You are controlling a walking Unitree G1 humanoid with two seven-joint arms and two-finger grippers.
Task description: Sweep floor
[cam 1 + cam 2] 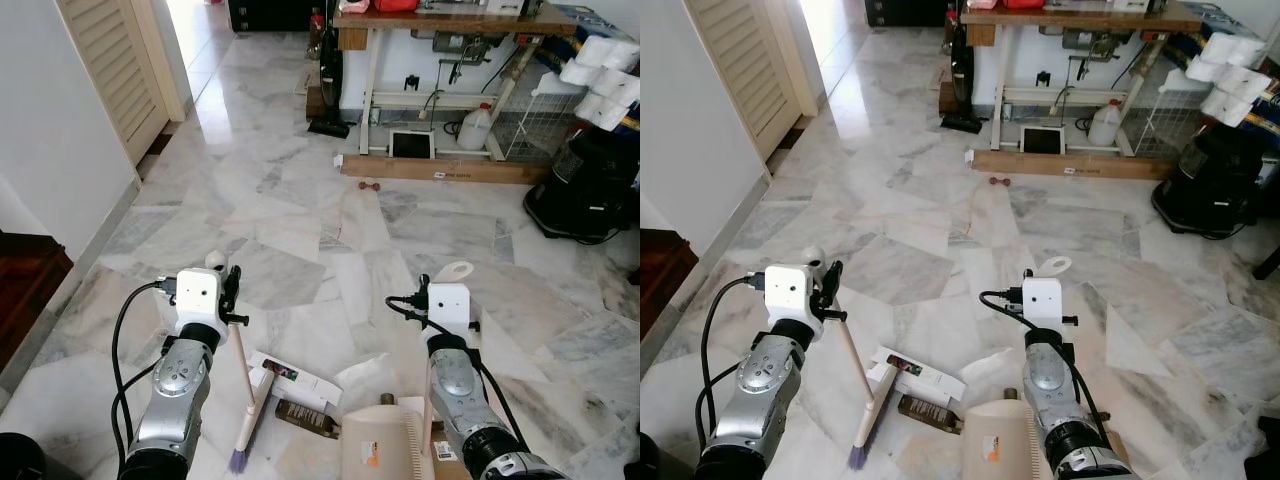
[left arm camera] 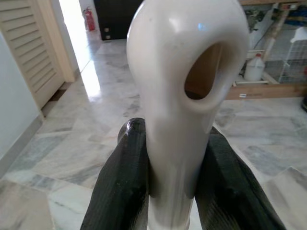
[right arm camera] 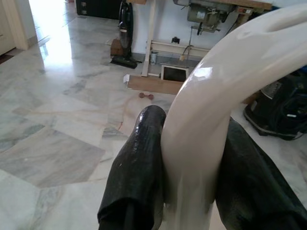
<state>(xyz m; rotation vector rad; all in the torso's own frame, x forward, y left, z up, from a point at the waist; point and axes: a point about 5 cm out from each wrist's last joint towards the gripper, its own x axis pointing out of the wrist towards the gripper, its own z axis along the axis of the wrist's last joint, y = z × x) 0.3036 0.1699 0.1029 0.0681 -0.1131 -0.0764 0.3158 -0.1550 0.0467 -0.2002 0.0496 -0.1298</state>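
The left gripper (image 2: pixel 168 163) is clamped on the broom (image 1: pixel 245 400) handle; the right gripper (image 3: pixel 192 158) is clamped on the dustpan (image 1: pixel 385 440) handle. The paper litter (image 1: pixel 295 378) lies between broom head and dustpan. Short, low strokes toward the dustpan would likely work best.

Cream broom (image 1: pixel 245 395) tilted, purple bristles on marble floor (image 1: pixel 300 200); cream dustpan (image 1: pixel 385 440) beside it.

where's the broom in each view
Left eye view: the broom slants down from the left tool, bottom left.
Right eye view: again bottom left, bristles on the floor.
Left wrist view: its looped handle end rises between the black fingers.
Right wrist view: not the broom.
Shared landmark: the wooden plank.
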